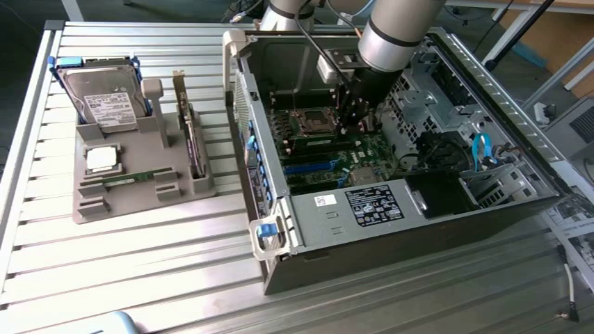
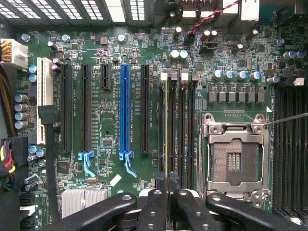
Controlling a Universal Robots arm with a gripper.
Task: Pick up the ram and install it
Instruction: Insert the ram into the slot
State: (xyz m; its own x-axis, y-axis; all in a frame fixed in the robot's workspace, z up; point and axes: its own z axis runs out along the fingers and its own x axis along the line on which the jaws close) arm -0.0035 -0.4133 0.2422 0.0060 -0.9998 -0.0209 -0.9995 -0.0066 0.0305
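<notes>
Working on ribbed aluminium table [image 1: 139,271]. Grey parts tray [image 1: 139,205] toward exterior view's left, open computer case [image 1: 307,261] on its side toward exterior view's right. Beyond far edge, brown panel [image 1: 557,35] among metal stand legs. Found gripper [image 2: 166,195] down inside case, fingers almost closed, pinching the ram [image 2: 166,134] (edge-on, a thin yellowish line). Held upright at memory slots on motherboard [image 2: 110,115], just beside empty processor socket [image 2: 234,161]. Cannot tell whether seated.

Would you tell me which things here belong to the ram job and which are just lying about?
In the job: claw, the ram it grips, memory slots, motherboard.
Lying about: hard drive, processor chip, expansion card, grey tray.
</notes>
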